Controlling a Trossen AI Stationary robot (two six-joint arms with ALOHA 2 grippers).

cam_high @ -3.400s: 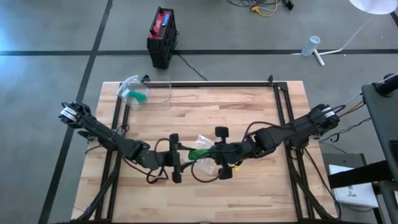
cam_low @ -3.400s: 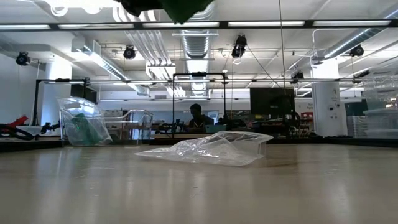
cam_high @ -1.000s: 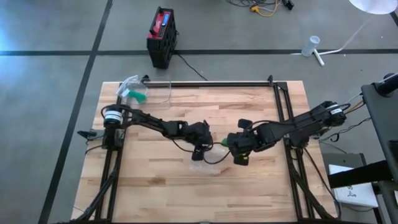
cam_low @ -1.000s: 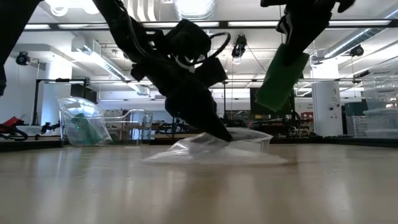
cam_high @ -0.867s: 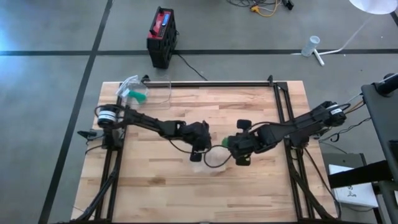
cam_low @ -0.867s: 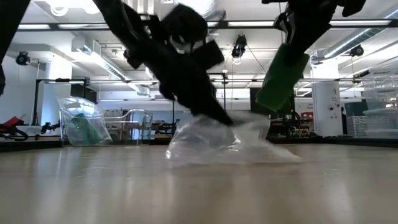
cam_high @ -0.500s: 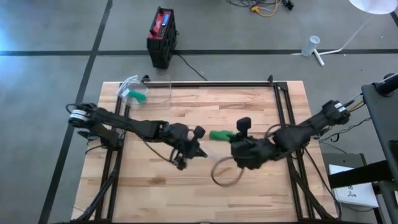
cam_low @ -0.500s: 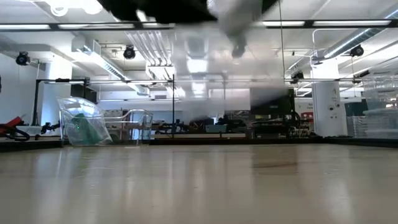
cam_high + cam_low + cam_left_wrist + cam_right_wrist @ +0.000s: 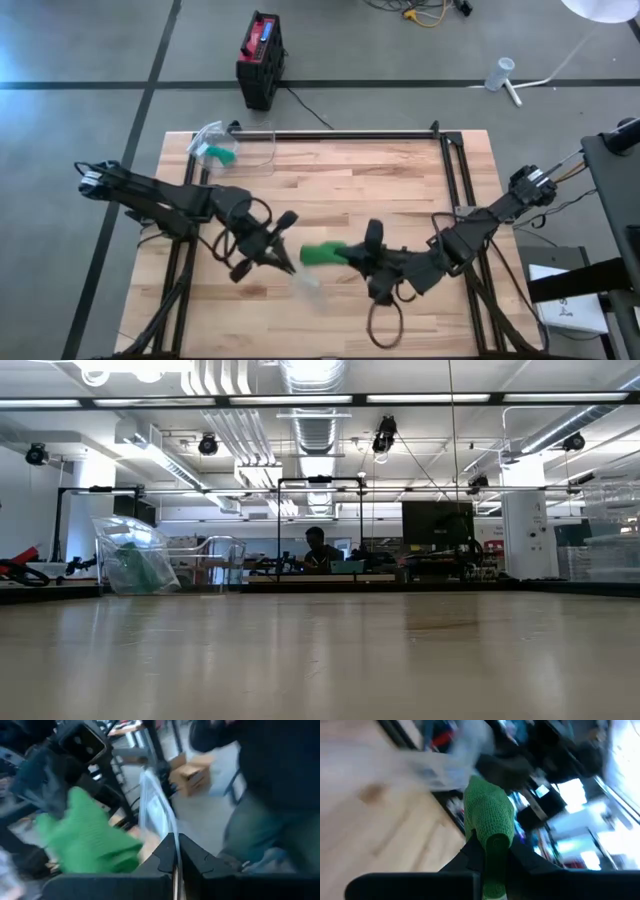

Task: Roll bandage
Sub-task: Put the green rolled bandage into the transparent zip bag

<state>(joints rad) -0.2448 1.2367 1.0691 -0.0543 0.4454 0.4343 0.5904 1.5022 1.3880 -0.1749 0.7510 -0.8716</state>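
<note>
The green bandage roll point(image 9: 322, 253) is held above the wooden table point(image 9: 400, 180), clamped between the closed fingers of the right gripper point(image 9: 352, 256). Just beside it, the left gripper point(image 9: 283, 262) is pinched shut on what appears to be a clear plastic bag point(image 9: 306, 284), seen blurred.
</note>
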